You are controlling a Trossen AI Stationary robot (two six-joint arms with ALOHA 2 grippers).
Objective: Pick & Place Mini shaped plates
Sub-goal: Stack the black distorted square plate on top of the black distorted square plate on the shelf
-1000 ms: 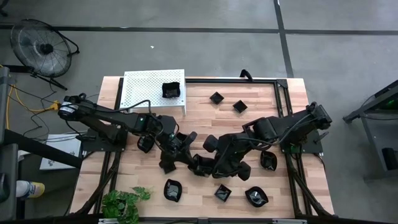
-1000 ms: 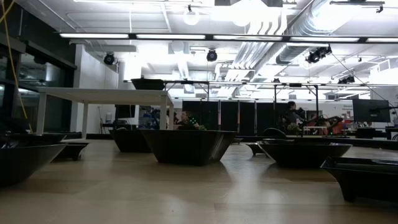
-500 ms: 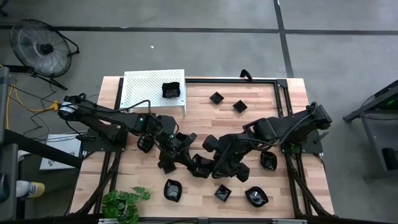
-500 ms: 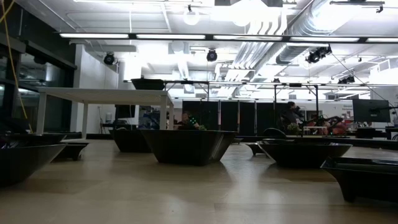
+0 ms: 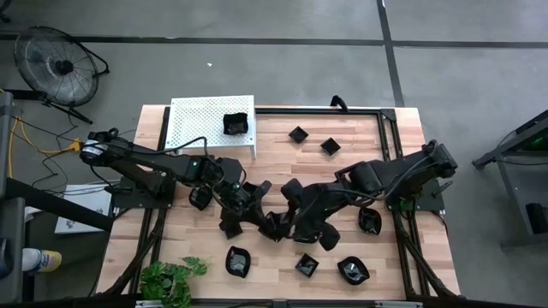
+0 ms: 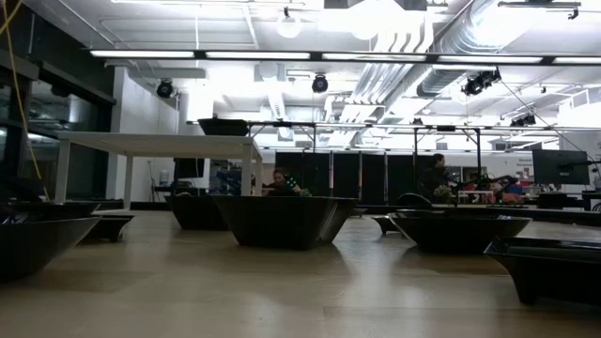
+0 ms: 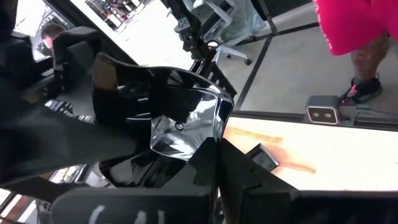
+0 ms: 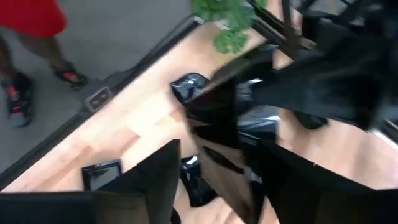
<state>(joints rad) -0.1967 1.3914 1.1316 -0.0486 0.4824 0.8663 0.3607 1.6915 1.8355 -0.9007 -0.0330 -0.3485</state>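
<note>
Glossy black plates point(image 5: 237, 260) dot the wooden bench point(image 5: 360, 133) from above, one on the white shelf point(image 5: 197, 120). Both tools meet mid-bench: left tool point(image 5: 257, 205), right tool point(image 5: 287, 224). Low down, plates point(image 6: 285, 220) sit flat on the wood. Left wrist: jaws clamped on a plate point(image 7: 180, 121), pinched at its rim; it looks stiff, light, slippery. Right wrist: fingers point(image 8: 149, 180) stand apart around that plate, gripping nothing.

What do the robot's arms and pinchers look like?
Both arms are dark, nearly black, built from chunky jointed segments. The left arm has a thin black cable looping along it. The left gripper and the right gripper each end in two flat, dark fingers.
</note>
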